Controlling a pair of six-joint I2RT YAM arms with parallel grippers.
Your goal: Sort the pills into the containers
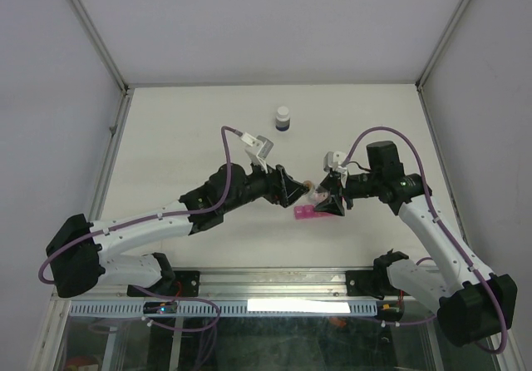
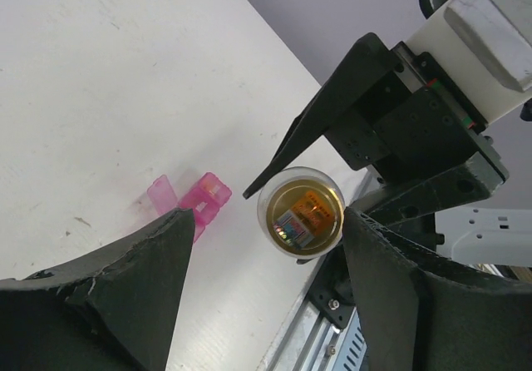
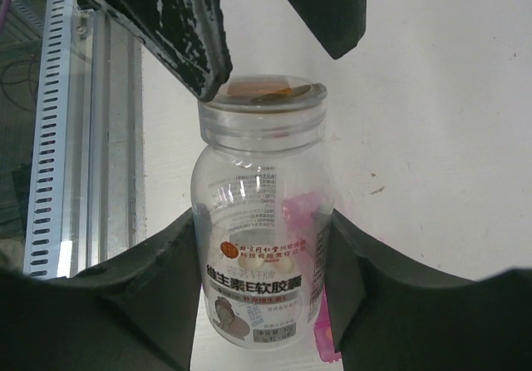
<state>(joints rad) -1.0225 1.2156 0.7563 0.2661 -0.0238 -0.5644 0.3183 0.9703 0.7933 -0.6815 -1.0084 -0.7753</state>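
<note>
**Current state**

1. The right end effector [image 1: 326,200] is clenched on the body of the small clear plastic vial with a printed label [image 3: 262,221]. One finger presses each side of the label. The vial is held clear of the white tabletop [image 1: 191,130], tipped so that its amber-tinted cap [image 3: 262,96] points at the left arm. Judged purpose: one arm braces the body so the other can work the cap.
2. The left end effector [image 1: 298,195] is released. Its jaws bracket the cap. One finger touches the cap rim, and the left wrist view shows bare tabletop between the other finger and the cap.
3. A few pale oval pills [image 3: 274,264] lie inside the vial, so none appear to be sorted yet.
4. The pink translucent plastic pill-organizer strip [image 2: 204,198] lies flat on the tabletop, just at six o'clock of the vial in the overhead view. This is near enough to pour into with a short tilt. One end lid looks raised; the others cannot be read.
5. A dark bottle with a white cap [image 1: 283,121] stands upright at twelve o'clock of the left end effector, well apart and clear of both arms.

**Caution**

The left jaws must close squarely on the cap before twisting, because an off-centre grip could slip.
</note>
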